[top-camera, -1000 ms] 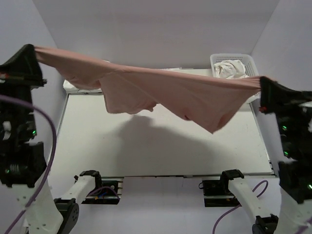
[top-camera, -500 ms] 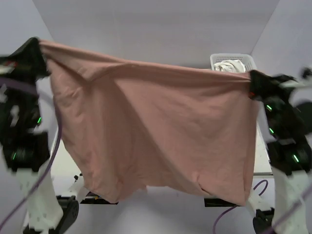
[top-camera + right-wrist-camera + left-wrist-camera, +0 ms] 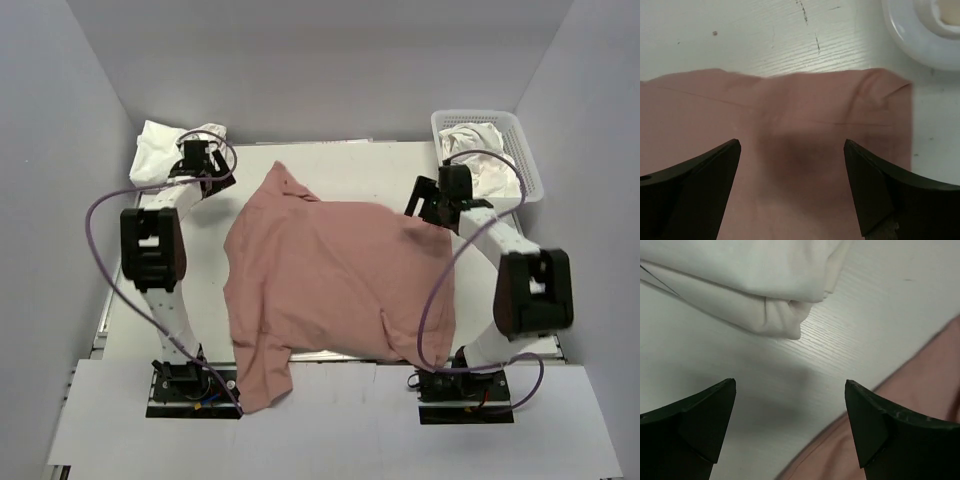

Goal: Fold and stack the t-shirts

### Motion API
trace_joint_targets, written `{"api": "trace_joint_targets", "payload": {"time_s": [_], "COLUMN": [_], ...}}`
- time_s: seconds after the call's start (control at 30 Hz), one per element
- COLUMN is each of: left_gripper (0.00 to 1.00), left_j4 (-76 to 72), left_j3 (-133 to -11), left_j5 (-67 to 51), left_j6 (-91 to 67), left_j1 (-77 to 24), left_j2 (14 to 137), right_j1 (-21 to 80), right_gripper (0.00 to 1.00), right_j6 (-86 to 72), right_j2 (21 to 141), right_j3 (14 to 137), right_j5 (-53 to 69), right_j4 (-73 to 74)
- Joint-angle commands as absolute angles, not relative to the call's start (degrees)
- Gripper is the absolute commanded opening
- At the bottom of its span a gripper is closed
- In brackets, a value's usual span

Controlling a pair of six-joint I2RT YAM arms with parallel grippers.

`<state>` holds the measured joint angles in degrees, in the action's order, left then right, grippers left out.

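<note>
I am holding my left gripper (image 3: 197, 160) (image 3: 790, 412) spread wide with nothing between its fingers, low over bare table (image 3: 875, 310) at the far left. In its wrist view, a folded edge of the white t-shirt (image 3: 745, 280) (image 3: 158, 150) is lying just beyond the fingertips, and the edge of the pink t-shirt (image 3: 930, 390) is running in from the lower right, passing under one finger (whether it touches the cloth I cannot tell).

I am keeping my right gripper (image 3: 430, 200) (image 3: 792, 172) spread too, gripping nothing, above the far right corner of the pink t-shirt (image 3: 790, 115). That corner is lying flat with a light crease, and the rounded white corner of the basket (image 3: 920, 35) is showing just past it.

From above, the pink t-shirt (image 3: 340, 280) is lying spread across the middle of the table (image 3: 205, 250), somewhat skewed, one sleeve pointing toward the far side and its near left part hanging over the near edge. The basket (image 3: 525, 165) is sitting at the far right corner, a second white t-shirt (image 3: 472, 140) crumpled inside it.
</note>
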<state>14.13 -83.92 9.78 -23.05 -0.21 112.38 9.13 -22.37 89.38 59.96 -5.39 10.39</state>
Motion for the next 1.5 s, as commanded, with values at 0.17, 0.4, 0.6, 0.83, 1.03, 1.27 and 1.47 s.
{"api": "trace_joint_targets", "payload": {"time_s": [0.17,0.4,0.6,0.83,1.03,1.27,1.47], "left_gripper": [1.00,1.00,1.00,1.00,1.00,1.00,1.00], "left_j4": [11.44,2.56,-1.13,0.34,12.36,32.06,37.08], "left_j3": [-84.68,-62.96,-49.23,-47.19,-54.82,-66.61,-68.73], "left_j5": [5.90,-11.76,-19.33,-17.32,-7.41,14.04,22.24], "left_j6": [-24.35,-28.46,-30.32,-30.94,-30.94,-36.03,-39.37], "left_j1": [-0.62,-1.14,-2.72,-4.39,-4.92,-2.90,0.43], "left_j2": [105.14,90.72,89.56,93.86,102.82,111.18,111.88], "right_j1": [9.14,8.70,7.56,7.03,6.86,6.94,7.29], "right_gripper": [0.90,0.90,0.90,0.90,0.90,0.90,0.90], "right_j6": [-23.81,-31.72,-34.36,-33.22,-32.43,-30.33,-26.11], "right_j2": [89.66,75.77,71.10,71.28,72.51,74.62,79.80], "right_j3": [62.51,47.39,38.06,34.81,35.33,37.61,42.53], "right_j5": [-5.35,-9.93,-10.90,-7.12,-7.01,-6.77,-2.30], "right_j4": [10.10,18.45,19.95,16.26,15.03,14.59,14.32]}}
